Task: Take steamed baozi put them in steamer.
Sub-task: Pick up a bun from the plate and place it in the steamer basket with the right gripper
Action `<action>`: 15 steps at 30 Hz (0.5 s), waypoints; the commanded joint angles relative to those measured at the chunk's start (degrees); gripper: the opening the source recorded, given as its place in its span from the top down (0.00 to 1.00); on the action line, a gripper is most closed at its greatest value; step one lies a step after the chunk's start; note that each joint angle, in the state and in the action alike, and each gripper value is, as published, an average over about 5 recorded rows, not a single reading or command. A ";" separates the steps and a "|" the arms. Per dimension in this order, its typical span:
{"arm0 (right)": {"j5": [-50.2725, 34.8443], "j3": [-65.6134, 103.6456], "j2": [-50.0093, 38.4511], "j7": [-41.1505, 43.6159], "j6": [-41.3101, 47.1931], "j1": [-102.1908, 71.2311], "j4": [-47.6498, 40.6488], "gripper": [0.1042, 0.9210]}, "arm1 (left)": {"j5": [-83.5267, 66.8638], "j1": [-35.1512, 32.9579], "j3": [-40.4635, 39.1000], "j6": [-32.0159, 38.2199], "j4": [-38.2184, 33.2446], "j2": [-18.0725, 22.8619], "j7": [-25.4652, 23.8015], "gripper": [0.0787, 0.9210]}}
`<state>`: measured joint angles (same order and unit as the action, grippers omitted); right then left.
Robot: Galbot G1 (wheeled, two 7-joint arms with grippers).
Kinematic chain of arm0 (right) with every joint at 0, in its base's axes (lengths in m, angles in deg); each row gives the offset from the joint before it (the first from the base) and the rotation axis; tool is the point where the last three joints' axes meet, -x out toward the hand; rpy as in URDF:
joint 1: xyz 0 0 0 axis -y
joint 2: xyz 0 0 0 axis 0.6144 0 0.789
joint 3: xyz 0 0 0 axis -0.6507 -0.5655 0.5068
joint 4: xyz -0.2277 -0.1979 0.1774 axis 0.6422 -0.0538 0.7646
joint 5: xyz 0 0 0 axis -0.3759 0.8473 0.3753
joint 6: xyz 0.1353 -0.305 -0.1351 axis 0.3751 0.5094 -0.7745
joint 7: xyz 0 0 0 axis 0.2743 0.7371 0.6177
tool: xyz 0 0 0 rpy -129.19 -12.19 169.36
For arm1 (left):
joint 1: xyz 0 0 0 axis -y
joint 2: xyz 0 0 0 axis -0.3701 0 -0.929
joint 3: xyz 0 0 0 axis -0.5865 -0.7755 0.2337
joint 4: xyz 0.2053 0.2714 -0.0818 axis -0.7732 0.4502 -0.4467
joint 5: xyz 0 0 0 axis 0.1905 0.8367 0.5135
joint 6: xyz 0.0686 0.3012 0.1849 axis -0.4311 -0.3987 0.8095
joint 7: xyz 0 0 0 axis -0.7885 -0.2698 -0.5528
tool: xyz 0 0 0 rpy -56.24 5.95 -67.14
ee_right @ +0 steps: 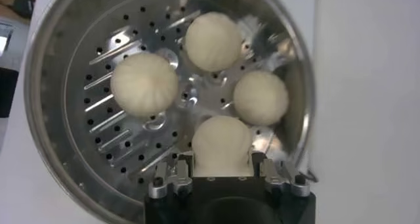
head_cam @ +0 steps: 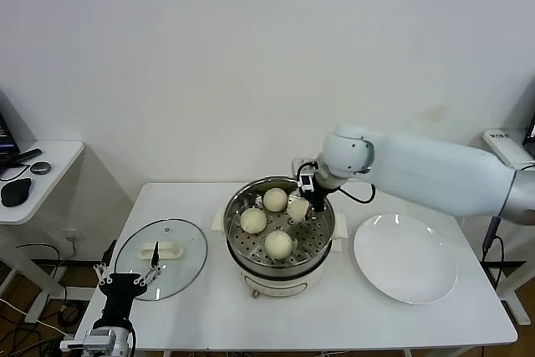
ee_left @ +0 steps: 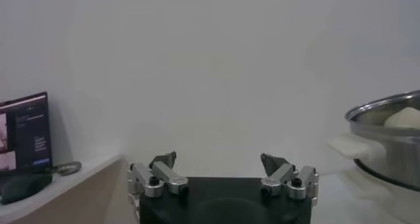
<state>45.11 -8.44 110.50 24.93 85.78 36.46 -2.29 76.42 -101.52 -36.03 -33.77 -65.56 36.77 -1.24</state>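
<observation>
Clamped on the 4th small cream-white dough bun (ee_right: 222, 146), right gripper (head_cam: 306, 202) jaws sit low inside the round shiny stainless-steel steamer with white base (head_cam: 236, 244), near its right rim; left gripper (head_cam: 127, 275) jaws stand apart, parked low off the table's front-left corner. White rectangular table (head_cam: 192, 323): steamer at centre, flat white round plate (head_cam: 406, 257) bare to its right, round glass lid with white handle (head_cam: 161, 247) to its left. 3 other buns (ee_right: 144, 84) rest on the perforated tray (ee_right: 118, 140); the held bun looks down on the tray or nearly so. Judged step: last placement, task almost finished. Next move calls for parting the jaws, then a straight lift. Steel wall close beside the gripper, neighbouring bun (ee_right: 260, 97) just beside; open room is only upward, then right over the plate.
</observation>
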 commanded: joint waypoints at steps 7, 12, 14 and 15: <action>2.56 1.54 2.77 -2.18 0.84 -6.31 -3.19 0.48 | -0.01 -0.26 0.50 0.22 -0.48 -0.16 0.01 0.12; 3.29 2.43 2.65 -2.35 0.69 -6.91 -3.43 0.43 | -0.02 -0.24 0.65 0.34 -0.68 -0.17 0.00 0.12; 3.37 3.04 2.33 -2.18 0.72 -6.73 -3.09 0.37 | -0.03 -0.23 0.70 0.35 -0.74 -0.26 -0.02 0.12; 3.26 3.42 2.04 -2.03 0.74 -6.44 -2.70 0.33 | -0.05 -0.21 0.72 0.34 -0.76 -0.31 -0.03 0.12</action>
<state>47.65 -6.58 112.49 23.18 86.23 31.37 -4.91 76.40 -101.75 -35.37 -33.41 -66.28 36.57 -1.24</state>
